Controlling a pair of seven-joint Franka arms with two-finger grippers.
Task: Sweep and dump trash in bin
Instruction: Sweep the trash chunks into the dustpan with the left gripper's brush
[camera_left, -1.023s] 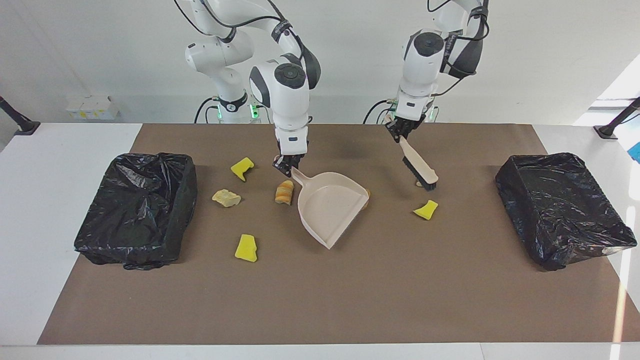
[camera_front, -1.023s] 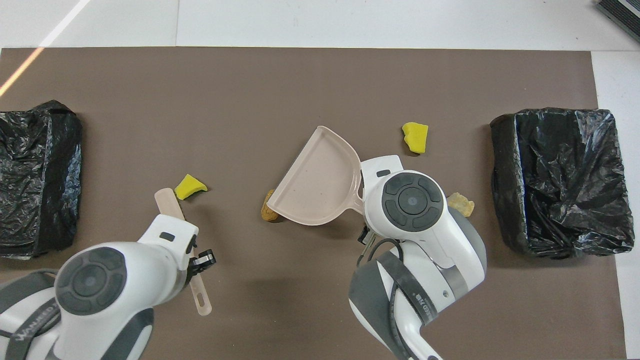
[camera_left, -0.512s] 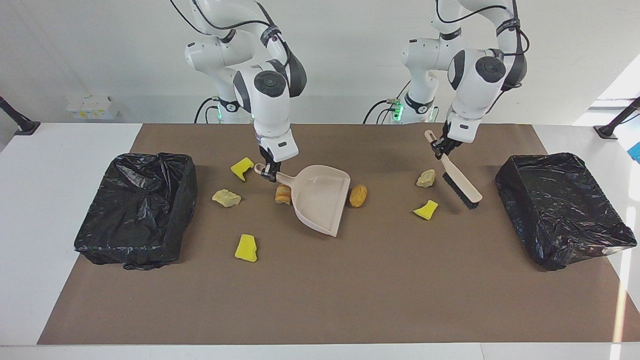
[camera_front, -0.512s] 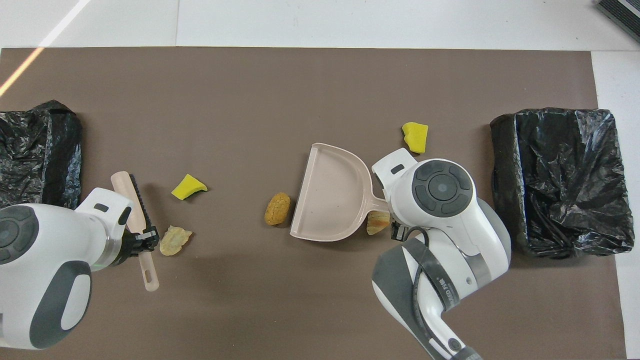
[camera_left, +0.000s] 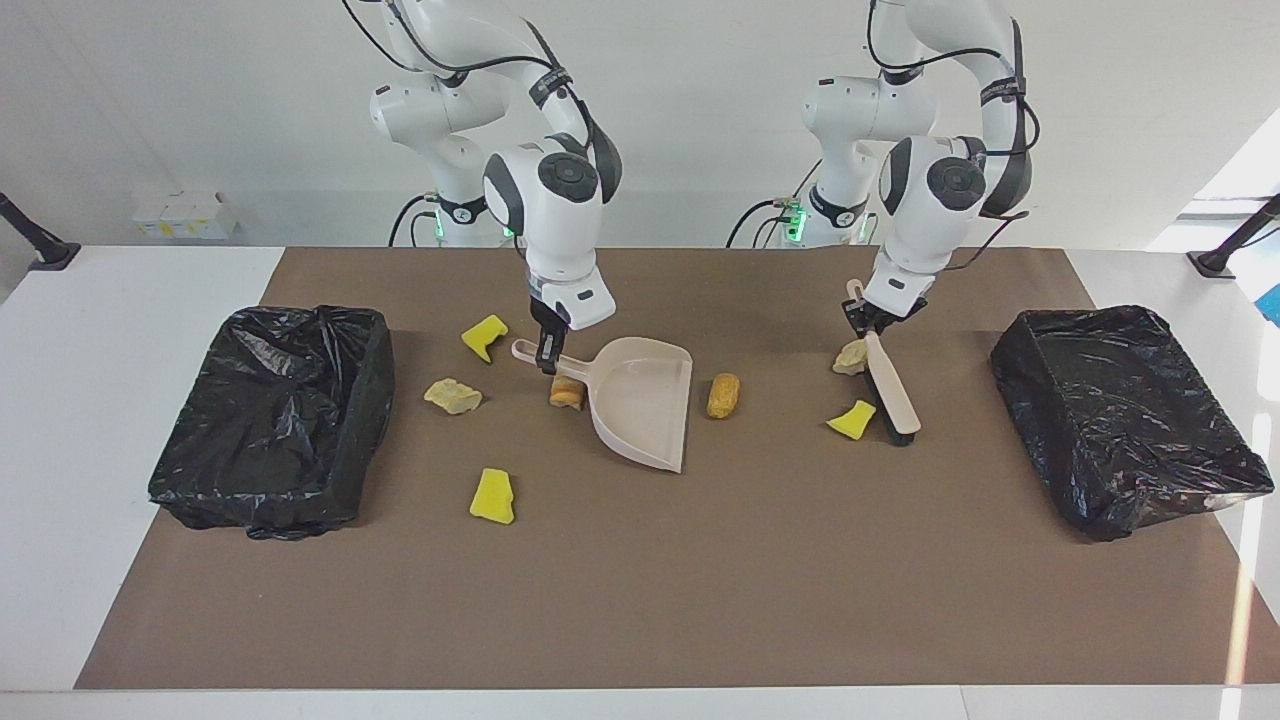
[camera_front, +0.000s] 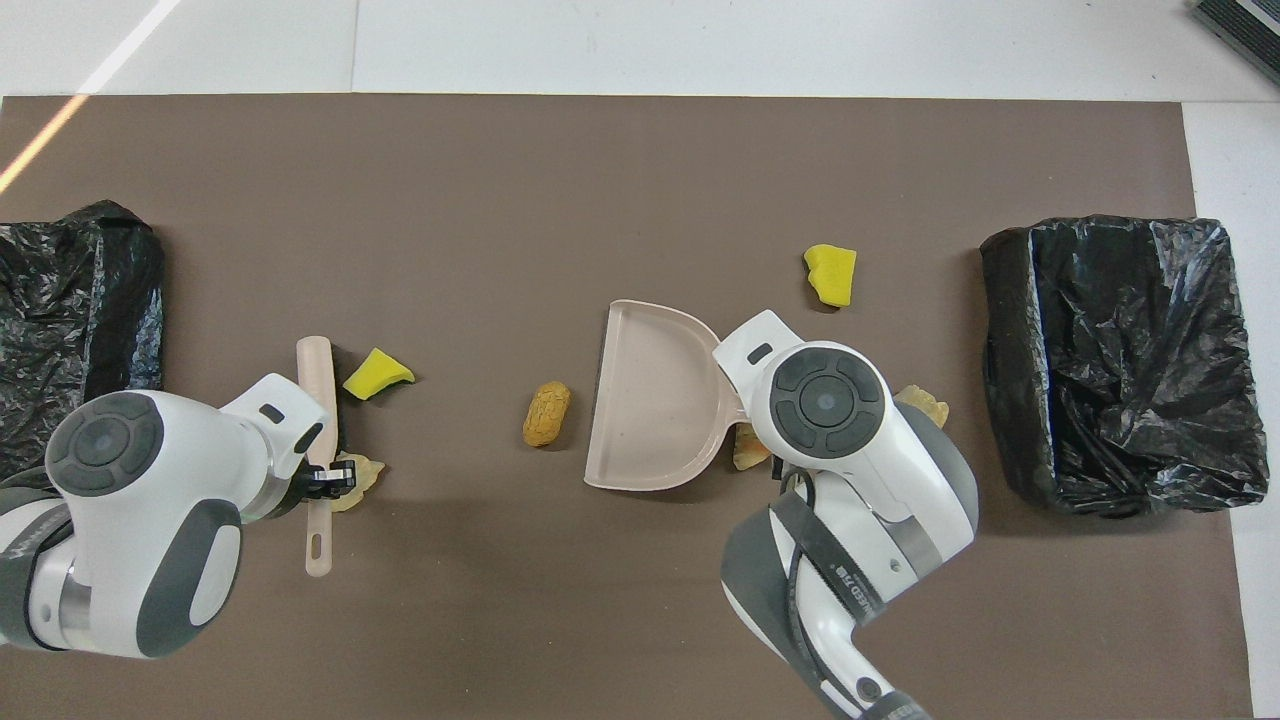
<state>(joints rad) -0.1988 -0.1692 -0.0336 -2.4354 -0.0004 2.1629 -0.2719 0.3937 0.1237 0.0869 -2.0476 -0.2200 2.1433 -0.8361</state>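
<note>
Trash lies scattered mid-table, so with my left gripper (camera_left: 868, 322) clenched on the brush (camera_left: 893, 392) I sweep the yellow sponge chunk (camera_left: 852, 419) low and steadily toward the dustpan (camera_left: 645, 403), whose handle my right gripper (camera_left: 546, 358) grasps, lip flat.

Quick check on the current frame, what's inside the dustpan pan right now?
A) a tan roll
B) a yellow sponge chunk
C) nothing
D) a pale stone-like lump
C: the dustpan, held by its handle in the right gripper, shows a bare pan in both views; the nearest tan roll lies on the mat just outside its open edge.
</note>
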